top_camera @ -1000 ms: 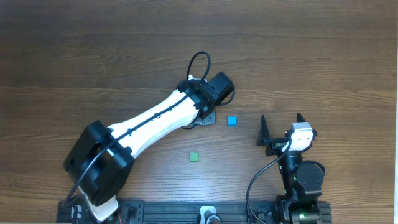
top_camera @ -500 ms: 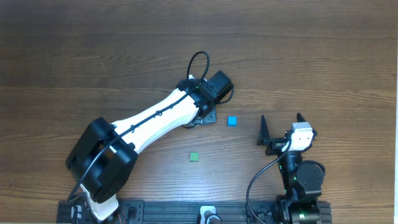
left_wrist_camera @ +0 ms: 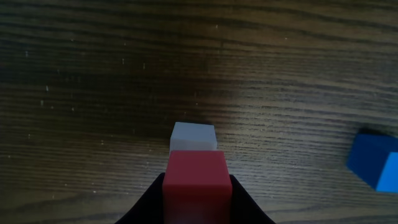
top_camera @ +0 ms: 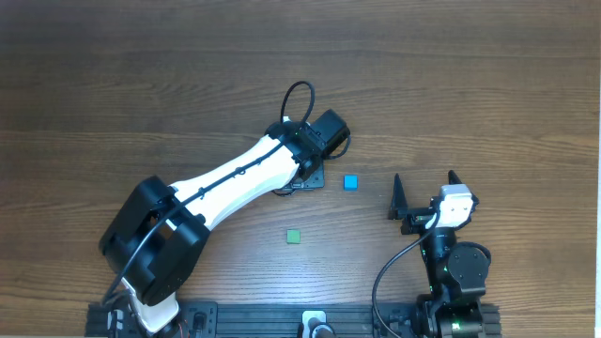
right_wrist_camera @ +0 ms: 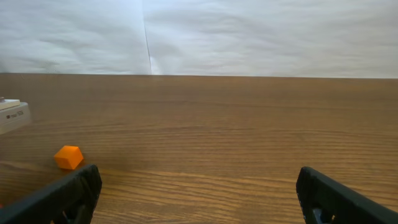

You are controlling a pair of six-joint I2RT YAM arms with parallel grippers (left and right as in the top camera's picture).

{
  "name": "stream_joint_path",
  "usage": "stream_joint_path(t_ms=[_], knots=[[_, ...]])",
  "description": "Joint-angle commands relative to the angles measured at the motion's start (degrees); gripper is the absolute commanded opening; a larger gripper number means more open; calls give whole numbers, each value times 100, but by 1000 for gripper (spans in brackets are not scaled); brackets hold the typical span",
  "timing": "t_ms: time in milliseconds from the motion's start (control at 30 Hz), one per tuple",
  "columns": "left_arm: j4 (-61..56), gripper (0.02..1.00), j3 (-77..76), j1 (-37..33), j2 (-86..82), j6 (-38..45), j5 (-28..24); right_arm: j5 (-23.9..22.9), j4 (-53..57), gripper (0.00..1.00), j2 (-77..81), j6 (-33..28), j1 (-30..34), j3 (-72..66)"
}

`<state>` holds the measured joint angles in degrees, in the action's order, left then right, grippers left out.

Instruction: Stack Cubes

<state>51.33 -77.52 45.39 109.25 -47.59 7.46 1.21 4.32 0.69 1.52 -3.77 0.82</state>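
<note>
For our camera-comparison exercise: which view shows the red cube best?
The left wrist view: the small red cube fills the foreground, clamped between the fingers of the left gripper. In the top view the left arm covers it; the right wrist view faces elsewhere.

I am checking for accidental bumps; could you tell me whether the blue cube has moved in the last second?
No. The blue cube lies at the same spot on the table, with the same gap to the green cube.

Probably a robotics lab: a bare wooden table (top_camera: 470, 75), a white backdrop sheet (right_wrist_camera: 249, 37), a black mounting rail (top_camera: 244, 312).
</note>
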Motion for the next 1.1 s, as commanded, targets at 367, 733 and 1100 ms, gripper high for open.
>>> stream_joint_path(t_ms=[367, 733, 1100], knots=[[-35, 62, 70, -92, 243, 66, -57, 46, -11, 993, -35, 9, 37, -50], [-39, 73, 70, -92, 315, 66, -61, 46, -11, 993, -35, 9, 37, -50], [-55, 474, 70, -92, 317, 63, -66, 46, -11, 993, -37, 9, 37, -50]])
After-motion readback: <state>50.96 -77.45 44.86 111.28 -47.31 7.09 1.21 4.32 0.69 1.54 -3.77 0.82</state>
